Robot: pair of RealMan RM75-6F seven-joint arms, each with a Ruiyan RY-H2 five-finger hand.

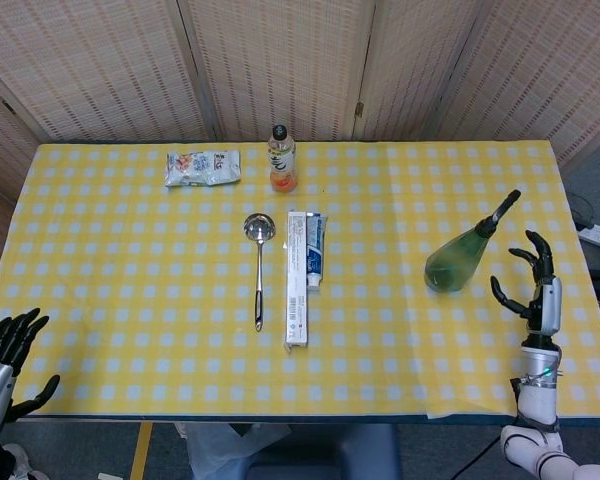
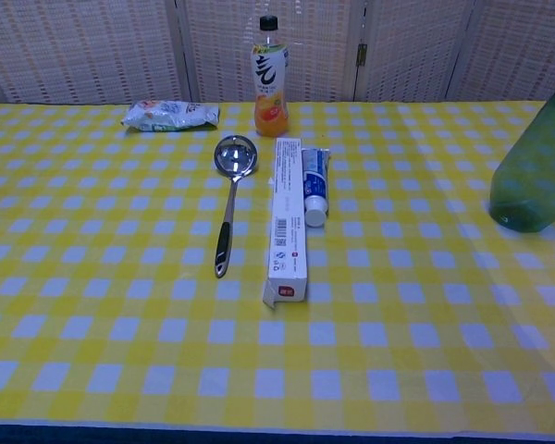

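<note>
A green bottle [image 1: 458, 257] with a dark cap stands on the yellow checked table [image 1: 130, 260] at the right; in the chest view the green bottle [image 2: 534, 171] fills the right edge. My right hand [image 1: 537, 287] is just right of it, apart from it, fingers spread and holding nothing. My left hand [image 1: 5, 365] is held above the table's front left corner, fingers apart and empty. Neither hand shows in the chest view.
A ladle [image 1: 258, 262], a long toothpaste box [image 1: 297, 277] and a toothpaste tube [image 1: 315, 251] lie mid-table. An orange drink bottle [image 1: 281, 160] and a snack packet [image 1: 202, 167] sit near the back edge. Wicker screens [image 1: 280, 60] stand behind.
</note>
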